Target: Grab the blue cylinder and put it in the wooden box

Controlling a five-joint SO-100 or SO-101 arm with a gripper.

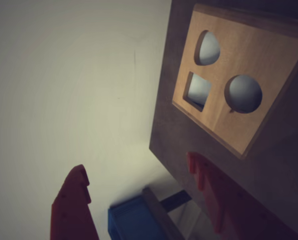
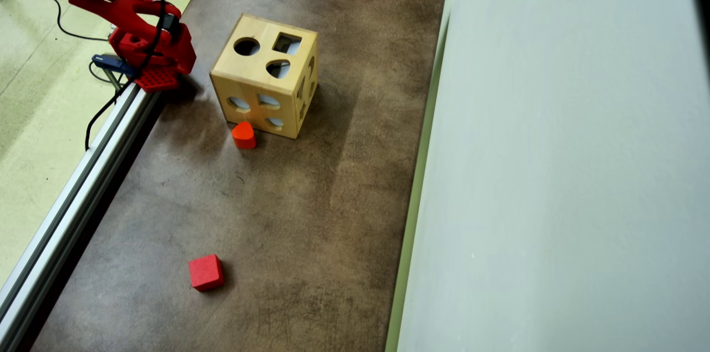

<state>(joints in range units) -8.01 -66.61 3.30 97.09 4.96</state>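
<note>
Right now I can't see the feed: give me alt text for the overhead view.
A large light-wood cube box with shape cut-outs stands on a brown table, a red-orange rounded block just in front of it and a red cube farther off. The red arm is folded at upper left; no blue cylinder is visible.

The arm (image 2: 133,14) is red plastic with black cables, a grey-white module on top and, seemingly, a perforated base; the gripper (image 1: 139,195) has red, notched fingers.

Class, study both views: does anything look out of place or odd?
No blue cylinder shows anywhere on the table. Only a red cube and a rounded red block beside the wooden box are visible. Nothing looks spilled or damaged.
</note>
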